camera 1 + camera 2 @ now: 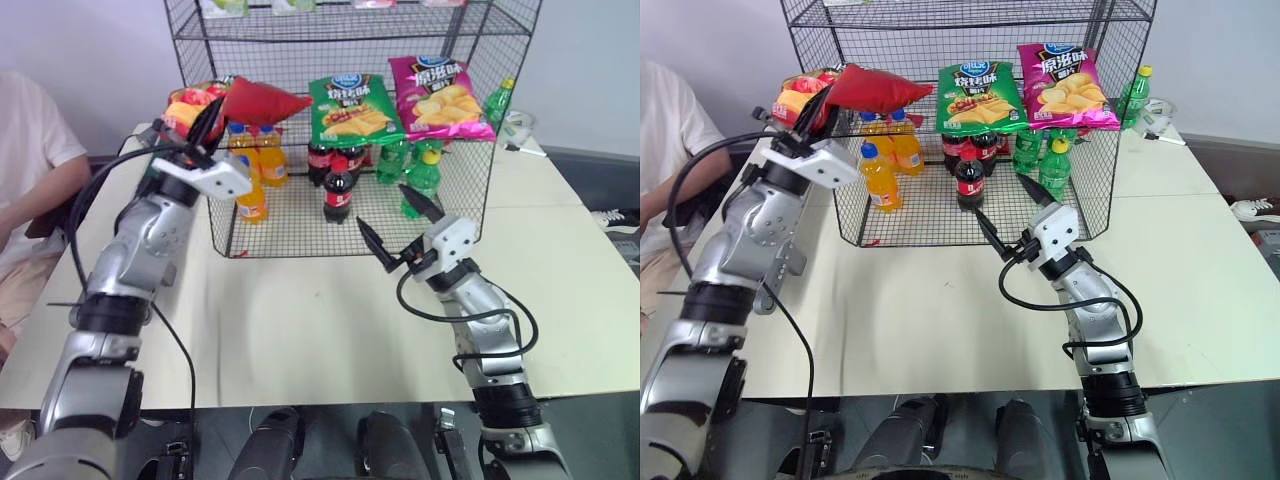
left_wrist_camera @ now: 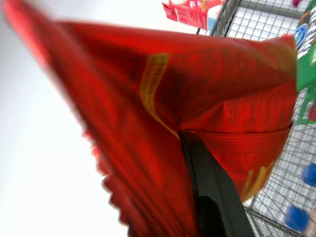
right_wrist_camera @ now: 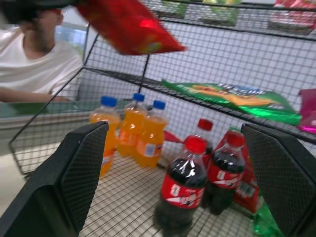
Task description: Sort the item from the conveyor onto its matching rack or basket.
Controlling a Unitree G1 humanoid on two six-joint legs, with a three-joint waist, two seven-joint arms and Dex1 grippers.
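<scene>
Glossy crinkled red crisp bag [image 1: 258, 100] between black left fingers [image 1: 207, 124]

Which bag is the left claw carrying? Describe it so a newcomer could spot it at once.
Start at the black wire rack at the table's far side. At its left front corner, level with the middle shelf, the left claw is shut on a glossy red crisp bag. It alone hangs in the air; the green bag and magenta bag lie on the shelf.

red crisp bag [image 1: 258, 100] pinched aloft beside wire rack [image 1: 455, 195].
</scene>
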